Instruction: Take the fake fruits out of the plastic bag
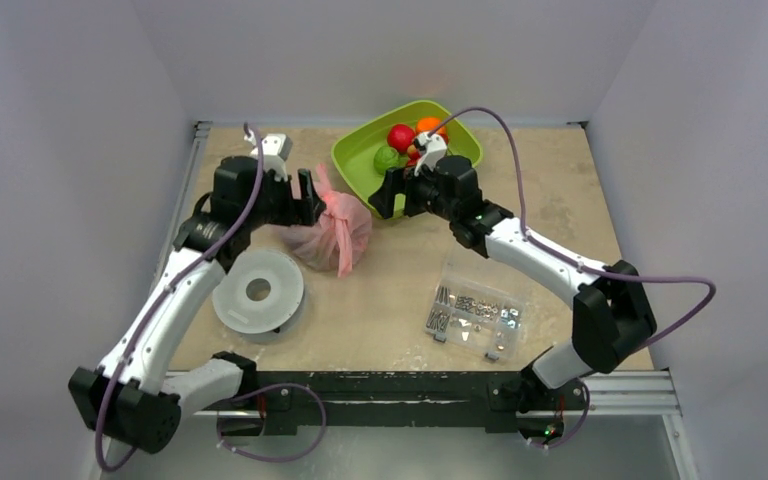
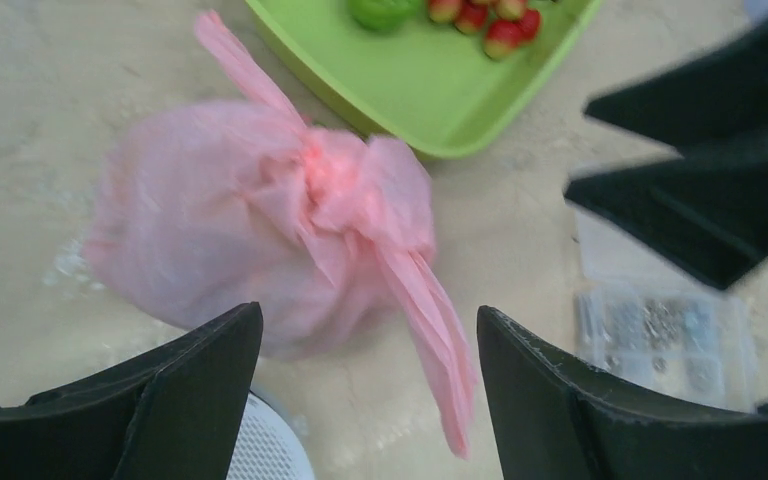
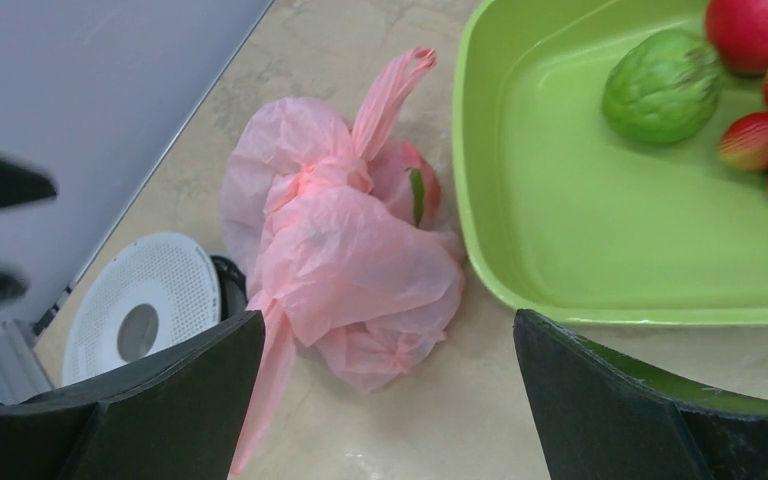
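Left gripper (image 2: 368, 315) first: my fingers (image 2: 160, 400) are spread wide with nothing between them, hanging over the plastic bag (image 2: 230, 220). The pink bag sits under the gap, bunched at a knot, one handle trailing toward the near side. Whether a finger brushes the plastic, I cannot tell.

Over to my right gripper (image 3: 388, 318): it is wide apart too and holds nothing. It looks down on the same bag (image 3: 340, 250) from the other side. Through the thin pink film a reddish fruit with a green mark (image 3: 420, 185) shows against the side nearest the green tray (image 3: 560, 200).

From above, both grippers face each other across the bag (image 1: 332, 235), left gripper (image 1: 310, 195) on its left, right gripper (image 1: 385, 195) on its right, over the tray's near-left corner. The bag lies on the table (image 1: 560, 200), just beside the tray's left rim.

In the tray (image 1: 360, 180): a red apple (image 1: 400, 137), an orange fruit (image 1: 430, 125), a bumpy green fruit (image 3: 665, 85) and small red ones (image 3: 755, 140).

Nearer and to the left lies a white spool (image 1: 258, 291). Nearer and to the right sits a clear box of small parts (image 1: 473, 312).
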`<state>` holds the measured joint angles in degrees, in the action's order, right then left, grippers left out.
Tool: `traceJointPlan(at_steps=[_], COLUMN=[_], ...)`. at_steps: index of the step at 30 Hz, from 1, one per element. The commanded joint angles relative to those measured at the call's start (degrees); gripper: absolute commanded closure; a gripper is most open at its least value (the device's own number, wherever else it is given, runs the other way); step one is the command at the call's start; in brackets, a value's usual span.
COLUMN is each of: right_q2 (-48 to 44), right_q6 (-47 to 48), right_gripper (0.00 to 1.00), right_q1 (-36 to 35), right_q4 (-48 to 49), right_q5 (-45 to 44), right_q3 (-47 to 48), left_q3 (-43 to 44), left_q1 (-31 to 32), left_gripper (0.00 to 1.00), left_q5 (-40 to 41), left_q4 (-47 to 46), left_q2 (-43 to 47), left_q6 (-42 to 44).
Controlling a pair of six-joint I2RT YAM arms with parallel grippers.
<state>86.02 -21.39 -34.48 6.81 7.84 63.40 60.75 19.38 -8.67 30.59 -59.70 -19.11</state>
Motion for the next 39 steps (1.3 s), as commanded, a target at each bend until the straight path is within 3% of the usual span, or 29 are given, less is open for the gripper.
traceJointPlan(at_steps=[1, 7, 16, 26, 32, 37, 39], right_q2=[1.76, 4.93, 8.21, 14.14, 19.96, 24.05, 25.24], right_q6=[-6.17, -13.61, -17.00, -15.96, -15.71, -14.08, -13.25], right_gripper=[0.05, 0.15, 0.21, 0.27, 0.30, 0.46, 0.60], right_q1=[-2.22, -5.54, -6.72, -7.48, -8.69, -9.99, -10.40], right_q4=[2.08, 2.43, 1.95, -1.46, -2.93, -4.72, -5.96], right_q5=[2.89, 0.22, -2.85, -7.70, -10.31, -9.87, -10.04], right_q3=[2.19, 2.52, 5.13, 13.55, 18.67, 22.35, 23.45], left_q3=[8.61, 14.53, 12.19, 15.45, 16.43, 16.64, 17.26], left_q1=[-4.41, -4.92, -5.31, -9.33, -9.44, -9.27, -9.27], left_gripper=[0.24, 0.38, 0.47, 0.66, 0.62, 0.52, 0.51], left_q5=[5.20, -0.16, -3.64, -16.26, -14.31, -12.14, -12.48], left_q4=[-1.82, -0.20, -2.60, -1.58, 0.64, 1.69, 2.27], left_q2=[-12.62, -26.14, -27.15, -32.64, -33.38, -33.49, -34.67], left_q6=[8.40, 13.67, 14.22, 9.60, 10.44, 11.89, 11.98])
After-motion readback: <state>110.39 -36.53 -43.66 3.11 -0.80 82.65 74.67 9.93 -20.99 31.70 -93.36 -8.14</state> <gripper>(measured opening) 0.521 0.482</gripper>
